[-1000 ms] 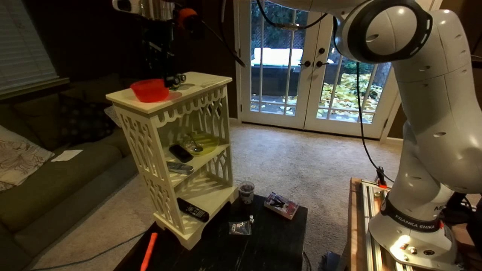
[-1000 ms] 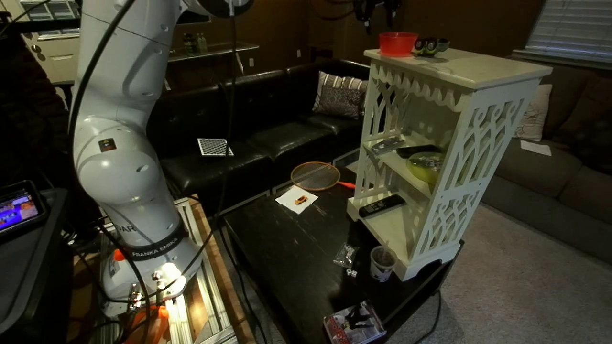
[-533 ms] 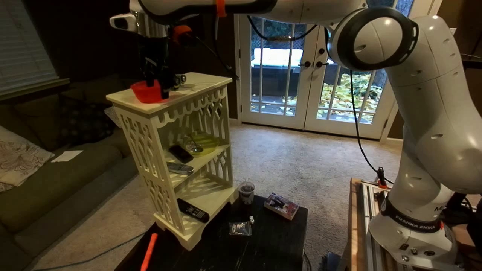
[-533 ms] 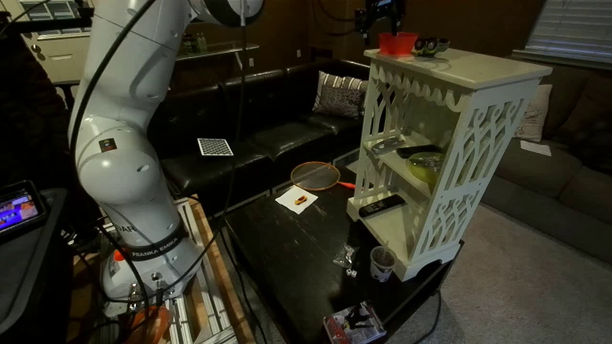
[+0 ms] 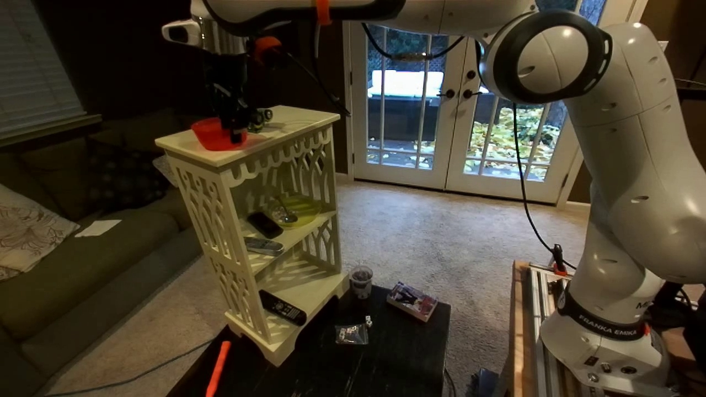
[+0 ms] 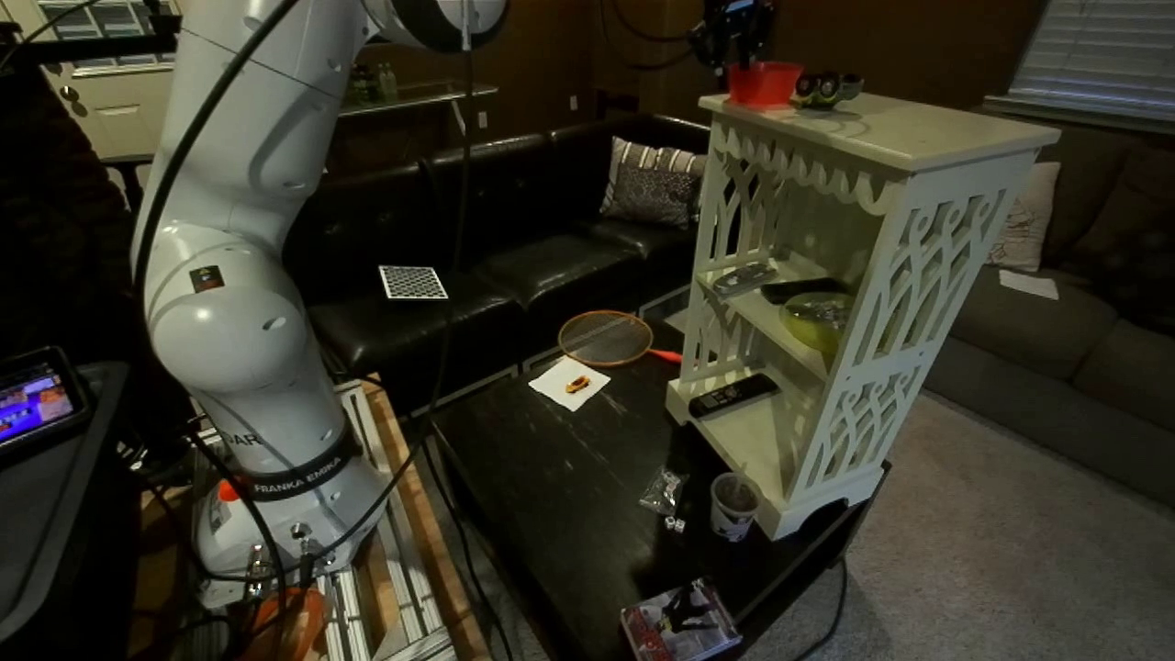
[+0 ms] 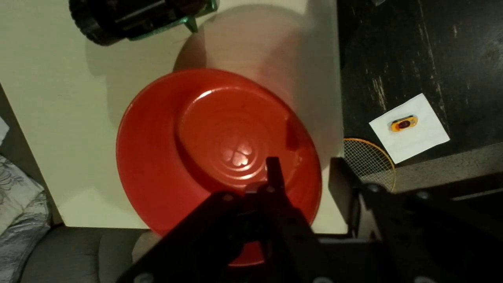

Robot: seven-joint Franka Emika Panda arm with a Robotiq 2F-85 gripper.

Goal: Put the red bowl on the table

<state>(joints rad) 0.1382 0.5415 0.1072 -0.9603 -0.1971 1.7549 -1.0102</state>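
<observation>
While the cream-white, lattice-sided shelf unit (image 6: 927, 131) stands on the black tabletop (image 6: 551, 477), the round, bright-red plastic bowl (image 7: 220, 153) sits atop that unit. Black two-fingered pincer (image 7: 305, 165), over the unit's top: part-spread, one finger inside the bowl, one outside.

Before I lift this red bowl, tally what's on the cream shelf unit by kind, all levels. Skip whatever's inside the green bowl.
Bowls: 2 (red bowl, top; green bowl, middle)
Remote- or phone-like devices: 3 (grey device and black slab, middle; black remote, bottom)
Wheeled toy: 1 (top)
Total: 6
</observation>
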